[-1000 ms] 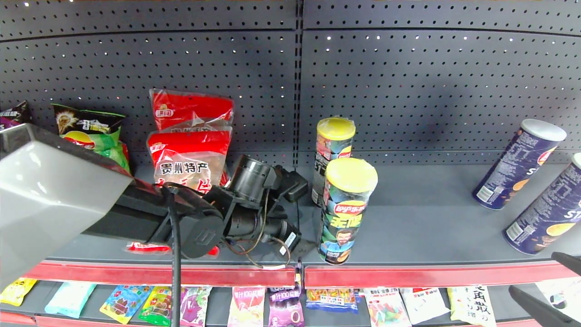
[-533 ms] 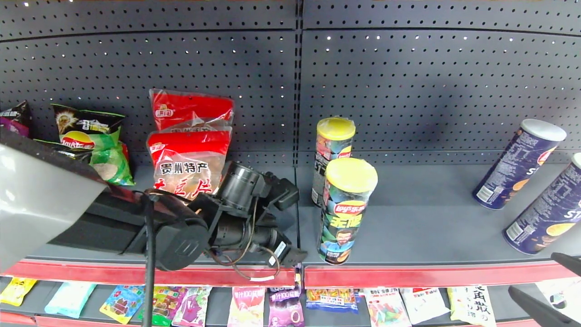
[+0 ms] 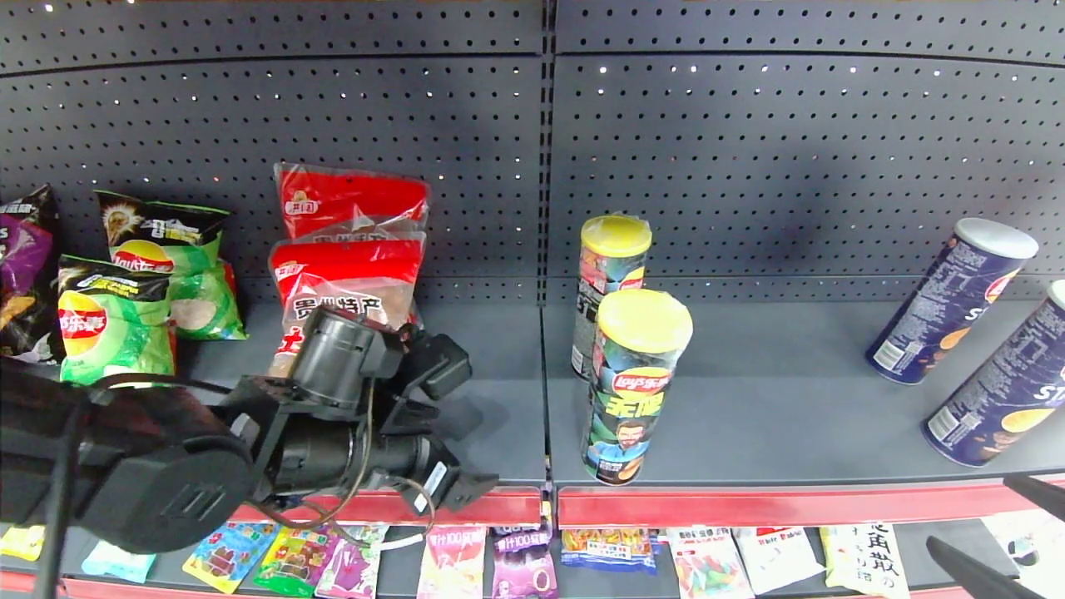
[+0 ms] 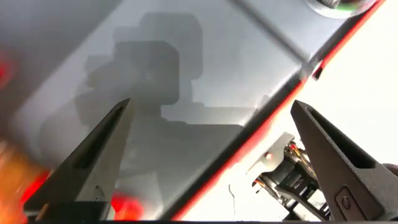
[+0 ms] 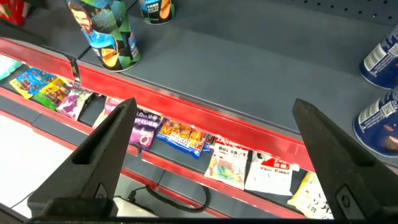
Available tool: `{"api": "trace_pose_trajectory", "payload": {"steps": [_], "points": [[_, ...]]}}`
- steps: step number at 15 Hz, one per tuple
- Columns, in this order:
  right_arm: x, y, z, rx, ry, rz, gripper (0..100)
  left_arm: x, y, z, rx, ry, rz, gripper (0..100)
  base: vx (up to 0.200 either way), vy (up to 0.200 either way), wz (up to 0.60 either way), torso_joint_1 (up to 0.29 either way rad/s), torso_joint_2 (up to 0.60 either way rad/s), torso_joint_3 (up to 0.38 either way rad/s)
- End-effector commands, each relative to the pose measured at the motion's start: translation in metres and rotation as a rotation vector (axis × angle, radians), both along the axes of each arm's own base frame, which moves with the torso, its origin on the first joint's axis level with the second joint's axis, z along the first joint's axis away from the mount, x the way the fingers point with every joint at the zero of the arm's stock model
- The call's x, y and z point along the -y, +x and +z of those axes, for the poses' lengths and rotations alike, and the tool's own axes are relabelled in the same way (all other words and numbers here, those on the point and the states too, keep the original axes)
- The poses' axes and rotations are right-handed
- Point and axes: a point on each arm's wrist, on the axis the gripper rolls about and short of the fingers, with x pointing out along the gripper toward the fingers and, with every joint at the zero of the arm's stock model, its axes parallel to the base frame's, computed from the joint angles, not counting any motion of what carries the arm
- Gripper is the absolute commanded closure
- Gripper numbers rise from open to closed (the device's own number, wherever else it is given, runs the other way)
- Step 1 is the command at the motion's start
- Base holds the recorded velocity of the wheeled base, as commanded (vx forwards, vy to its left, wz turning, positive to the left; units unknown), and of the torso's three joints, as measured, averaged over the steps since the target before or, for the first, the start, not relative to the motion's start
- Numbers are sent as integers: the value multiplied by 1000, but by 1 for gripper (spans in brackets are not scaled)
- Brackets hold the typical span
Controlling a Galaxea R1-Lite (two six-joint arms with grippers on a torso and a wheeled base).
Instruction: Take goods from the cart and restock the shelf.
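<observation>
Your left arm pulls back from the shelf [image 3: 749, 399]: within a second it slides toward the robot's left and out to the red front lip [image 3: 749, 505], and its wide grey link no longer covers the shelf's left end. With it out of the way, a green chip bag [image 3: 112, 320] stands upright near the front of the board. A second green bag [image 3: 195, 299] sits behind it against the pegboard, and just beside them stand the two red snack bags [image 3: 345, 279], one behind the other. Nothing else on the board has shifted; the two yellow-lidded canisters [image 3: 632, 391] and the leaning blue canisters [image 3: 948, 299] sit where they were.

Read it as a placement finished and a retreat under way, so your next errand is likely back at the cart for another item.

The left gripper [image 3: 470, 424] hangs over the front edge of the board, its claw spread wide. From the wrist camera you see bare grey shelf and the red lip between its fingers [image 4: 99, 155], which hold nothing and touch nothing. The right gripper [image 5: 214, 104] waits low at the robot's right, in front of the lip, just as wide apart and just as empty, with the lower-shelf packets [image 5: 180, 134] beneath it. Mind the red bags close beside the left wrist as you clear out.
</observation>
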Motion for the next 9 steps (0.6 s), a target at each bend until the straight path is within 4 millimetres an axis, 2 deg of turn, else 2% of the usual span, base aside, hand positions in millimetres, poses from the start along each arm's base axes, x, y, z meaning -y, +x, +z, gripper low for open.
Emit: {"api": "trace_pose_trajectory", "payload": {"steps": [1,4,6,7,9], "points": [[0,-2,-3,-5,-2,0,0,-27,-25,13,33,-25,38,0,0,0,0,0,0,0],[1,-3,-5,-8,-3,-3,0,-52,-55,16,49,-35,68,0,0,0,0,0,0,0],[1,-5,-9,-17,-4,-1,0,-64,-66,20,65,-51,97,0,0,0,0,0,0,0],[1,-5,-9,-16,-4,0,0,-64,-67,20,67,-51,97,0,0,0,0,0,0,0],[1,-10,-11,-29,-6,0,0,-74,-85,23,73,-97,129,0,0,0,0,0,0,0]]}}
